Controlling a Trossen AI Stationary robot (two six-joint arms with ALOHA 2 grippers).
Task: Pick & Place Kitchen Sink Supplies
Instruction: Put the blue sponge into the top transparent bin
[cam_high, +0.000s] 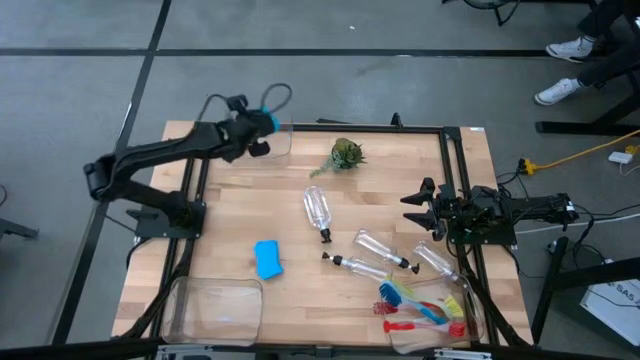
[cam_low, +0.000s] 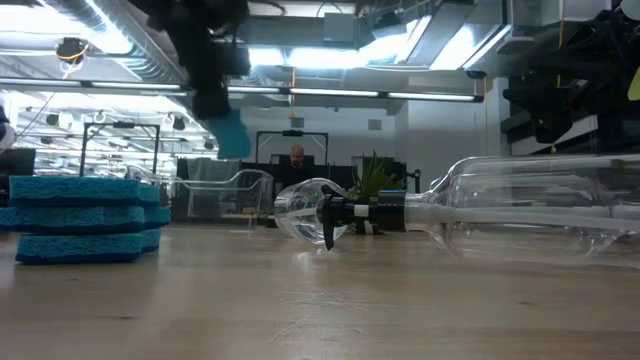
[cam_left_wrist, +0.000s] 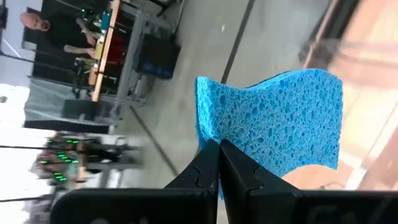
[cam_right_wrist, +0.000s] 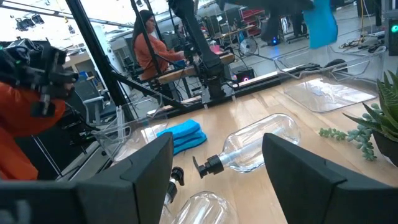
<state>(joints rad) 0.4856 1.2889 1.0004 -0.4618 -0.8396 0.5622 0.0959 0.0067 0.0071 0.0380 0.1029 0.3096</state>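
My left gripper (cam_high: 262, 124) is over the table's far left corner, shut on a blue sponge (cam_left_wrist: 273, 118). The sponge hangs above a clear bin (cam_high: 278, 140) and also shows in the low view (cam_low: 232, 132) and the right wrist view (cam_right_wrist: 322, 25). A low stack of blue sponges (cam_high: 268, 258) lies flat on the wood. Several clear pump bottles (cam_high: 317, 210) (cam_high: 385, 250) lie on their sides mid-table. Red, blue and yellow-green brushes (cam_high: 420, 310) lie in a clear bin at the near right. My right gripper (cam_high: 420, 207) waits open at the right edge. My left gripper pinches the sponge between its two shut fingers at one edge (cam_left_wrist: 214, 142), squeezing it thin there so the face bows. The sponge is lifted clear of the table and hangs below the fingers (cam_low: 215, 95).
A small green plant (cam_high: 346, 155) stands at the far middle. An empty clear bin (cam_high: 212, 310) sits at the near left corner. One bottle (cam_low: 530, 215) lies close in front of the low camera. People stand in the room beyond the table.
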